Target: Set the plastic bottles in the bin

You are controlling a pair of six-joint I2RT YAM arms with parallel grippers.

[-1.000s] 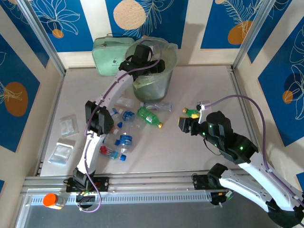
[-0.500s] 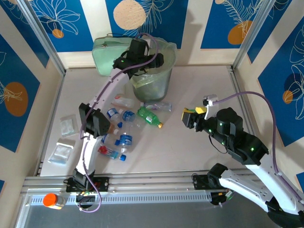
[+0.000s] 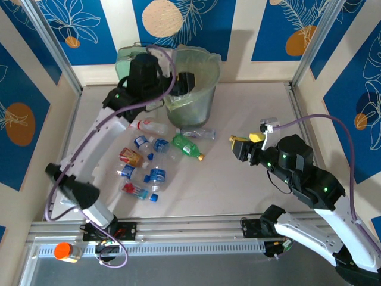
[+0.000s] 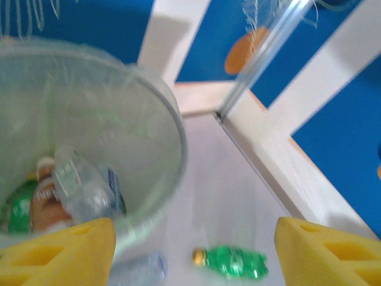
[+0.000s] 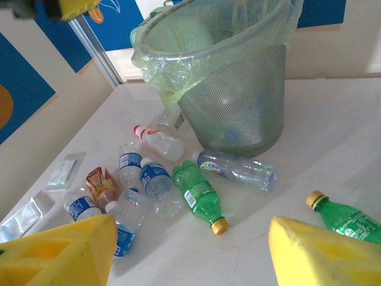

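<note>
The bin [image 3: 202, 101] stands at the back of the table, grey with a pale green liner; inside it lie a clear bottle [image 4: 83, 187], a green one and a brown one. My left gripper [image 3: 177, 82] hovers open at its left rim with nothing between the yellow fingers [image 4: 56, 250]. Several plastic bottles lie in front of the bin: a green one [image 3: 189, 147], a clear one [image 3: 199, 133], a red-capped one [image 3: 149, 126], and blue-labelled ones [image 3: 156, 176]. My right gripper [image 3: 245, 145] is open and empty above the table. Another green bottle [image 5: 348, 219] lies just beside its right finger.
A pale green zipped case [image 3: 128, 59] sits to the left of the bin, partly behind my left arm. Flat clear packets [image 5: 62, 173] lie near the left wall. An orange-capped item [image 3: 66, 251] rests on the front rail. Bare table stretches to the right of the bin.
My left arm has swung left, carrying its gripper from above the bin's middle to its left rim. The right gripper has drifted slightly right and up, still open.
</note>
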